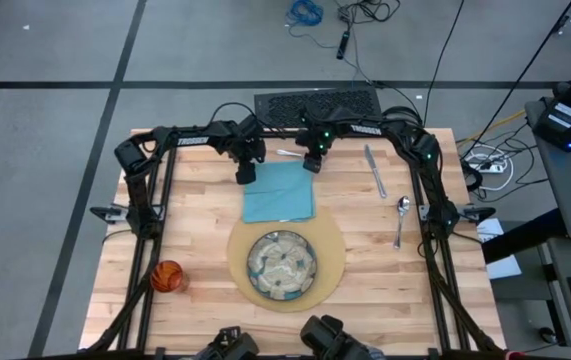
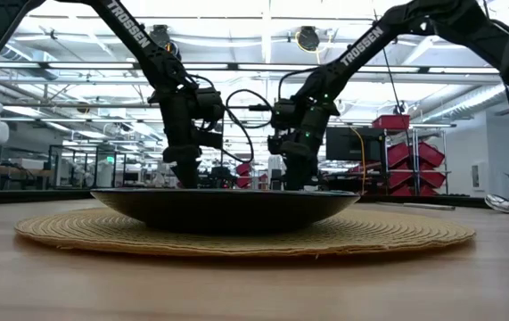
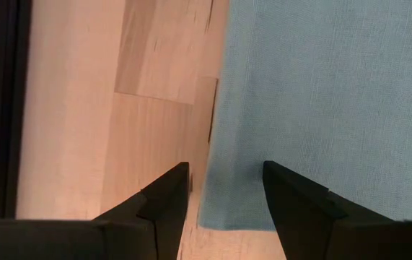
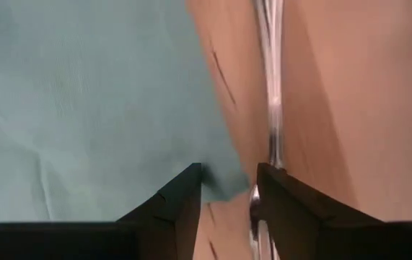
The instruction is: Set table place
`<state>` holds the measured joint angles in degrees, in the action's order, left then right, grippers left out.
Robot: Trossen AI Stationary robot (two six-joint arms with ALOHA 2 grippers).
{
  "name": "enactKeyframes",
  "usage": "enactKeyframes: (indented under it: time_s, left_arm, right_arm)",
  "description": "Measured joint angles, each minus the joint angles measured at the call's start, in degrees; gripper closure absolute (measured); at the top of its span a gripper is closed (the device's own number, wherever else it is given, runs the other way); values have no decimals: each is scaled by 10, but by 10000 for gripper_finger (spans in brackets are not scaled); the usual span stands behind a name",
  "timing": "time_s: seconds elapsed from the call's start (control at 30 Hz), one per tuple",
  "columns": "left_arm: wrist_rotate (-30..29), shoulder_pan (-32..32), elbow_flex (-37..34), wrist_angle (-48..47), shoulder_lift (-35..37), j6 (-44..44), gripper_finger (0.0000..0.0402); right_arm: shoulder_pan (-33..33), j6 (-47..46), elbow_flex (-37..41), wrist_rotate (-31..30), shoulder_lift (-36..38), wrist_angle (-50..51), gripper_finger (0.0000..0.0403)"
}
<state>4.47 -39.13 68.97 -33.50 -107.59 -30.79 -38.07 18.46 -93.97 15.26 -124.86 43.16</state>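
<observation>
Dark and shallow, the plate [image 2: 223, 207] is sitting nearest the low camera on a round woven tan mat [image 2: 388, 234]; from above its greenish pattern is showing, and plate and mat are lying near the front middle of the plank table [image 1: 205, 210]. Just behind them a light-blue napkin [image 1: 278, 192] is lying flat. The left claw [image 1: 246, 174] is hovering low over the napkin's far left corner, its fingers [image 3: 164, 198] standing apart astride the cloth's edge, gripping nothing. The right claw [image 1: 313, 163] is hanging at the far right corner, fingers apart around the cloth tip, with the silver fork [image 1: 289, 154] beside them; whether it is pinching the cloth I cannot tell. A knife [image 1: 375, 172] and spoon [image 1: 401, 218] are lying to the right, an orange cup [image 1: 168, 276] at front left.
</observation>
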Motion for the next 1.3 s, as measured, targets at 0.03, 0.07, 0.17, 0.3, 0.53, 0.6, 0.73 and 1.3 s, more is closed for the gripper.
enactKeyframes:
  time_s: [0.03,0.07,0.17,0.3,0.53,0.6,0.73,1.3]
  left_arm:
    - [0,0,0,0,0,0,237]
    - [0,0,0,0,0,0,237]
    - [0,0,0,0,0,0,237]
    - [0,0,0,0,0,0,242]
    - [0,1,0,1,0,-24,382]
    - [-1,3,0,1,1,-26,393]
    - [-6,9,1,-9,10,-26,401]
    - [-16,66,43,-155,209,32,401]
  right_arm:
    - [0,0,0,3,-1,0,283]
    - [0,0,0,9,-2,3,288]
    - [3,0,0,9,-4,-2,304]
    - [3,2,0,9,-5,-11,333]
    - [3,18,0,8,-5,-10,399]
    - [3,18,-2,8,-5,-3,401]
    - [3,18,-39,-12,-4,51,402]
    - [89,-3,-230,-74,44,283,403]
